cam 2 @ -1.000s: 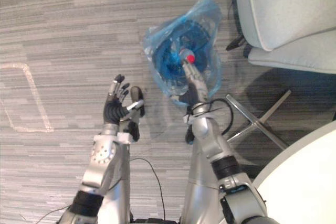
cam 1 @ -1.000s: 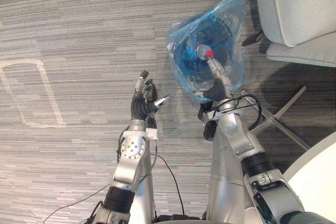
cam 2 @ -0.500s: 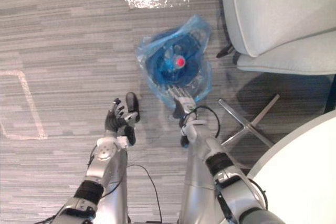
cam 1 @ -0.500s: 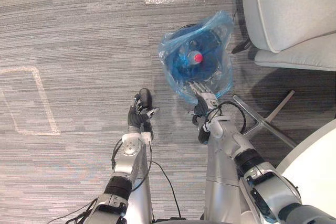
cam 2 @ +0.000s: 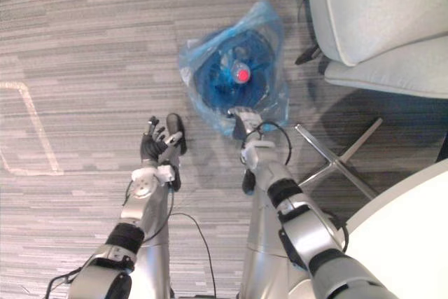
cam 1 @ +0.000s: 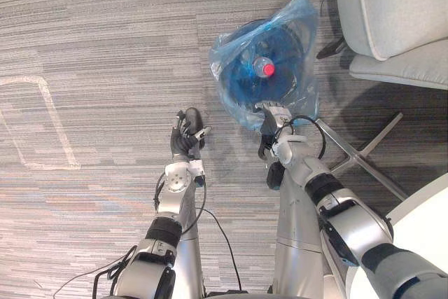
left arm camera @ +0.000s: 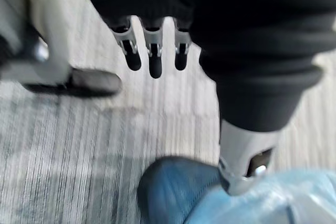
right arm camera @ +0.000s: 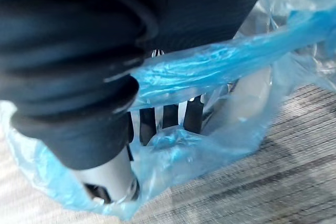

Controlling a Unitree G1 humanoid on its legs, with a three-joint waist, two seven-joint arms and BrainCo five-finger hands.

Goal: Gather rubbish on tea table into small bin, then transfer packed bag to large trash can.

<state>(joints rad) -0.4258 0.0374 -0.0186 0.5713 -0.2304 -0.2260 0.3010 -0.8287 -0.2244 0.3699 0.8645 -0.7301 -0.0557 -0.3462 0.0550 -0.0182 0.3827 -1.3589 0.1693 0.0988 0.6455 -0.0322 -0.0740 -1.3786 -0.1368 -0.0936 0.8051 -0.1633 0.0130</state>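
Grey carpet (cam 1: 91,47); near edge of blue bag (cam 1: 238,78) clutched in right hand (cam 1: 271,115), left hand (cam 1: 186,139) loose-fingered alongside

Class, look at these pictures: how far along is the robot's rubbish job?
Done: rubbish looks packed; a bottle sits in the blue bag. In hand: the bag is still on the floor, its near edge in the right hand; the left hand is open, empty. Left: carrying it to the large trash can and dropping it in.

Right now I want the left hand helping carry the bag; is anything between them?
Nothing visible: carpet shows between the left hand and the bag, whose near edge the right hand grips.
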